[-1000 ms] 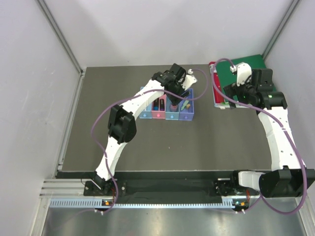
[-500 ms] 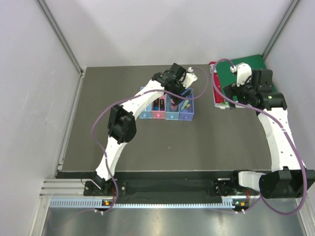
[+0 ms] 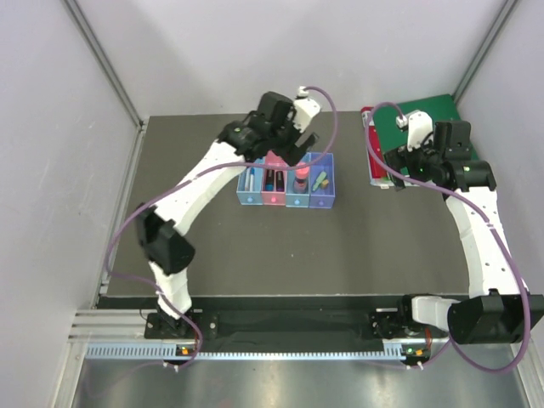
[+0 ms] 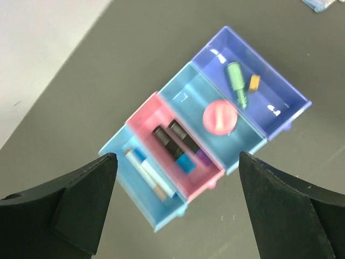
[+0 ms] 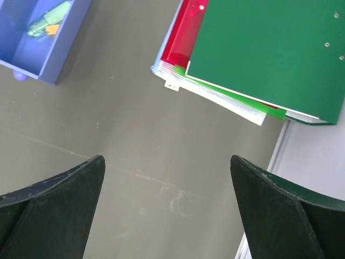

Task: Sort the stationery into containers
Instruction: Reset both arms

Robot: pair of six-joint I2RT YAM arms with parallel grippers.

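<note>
The containers (image 3: 287,182) are a joined row of four bins at mid-table. In the left wrist view, two pens (image 4: 148,175) lie in the end light blue bin (image 4: 135,202). A dark marker (image 4: 164,140) and a purple-black highlighter (image 4: 186,145) lie in the pink bin (image 4: 207,172). The pink-capped bottle (image 4: 219,117) stands in the second light blue bin (image 4: 186,89). A pale green marker (image 4: 237,83) and a tan nub (image 4: 254,82) lie in the violet bin (image 4: 280,97). My left gripper (image 4: 177,156) hangs open and empty above the row's far side (image 3: 289,151). My right gripper (image 5: 167,159) is open and empty over bare mat (image 3: 398,170).
A green binder (image 5: 269,48) lies on a red folder (image 5: 183,32) and papers at the back right corner (image 3: 429,115). The violet bin's corner (image 5: 32,54) shows at the right wrist view's upper left. White walls close in the mat on three sides.
The left gripper has opened wider and pulled up and to the left, away from the right-hand bins. The pink-capped bottle now shows in its bin. The right arm has not moved.
</note>
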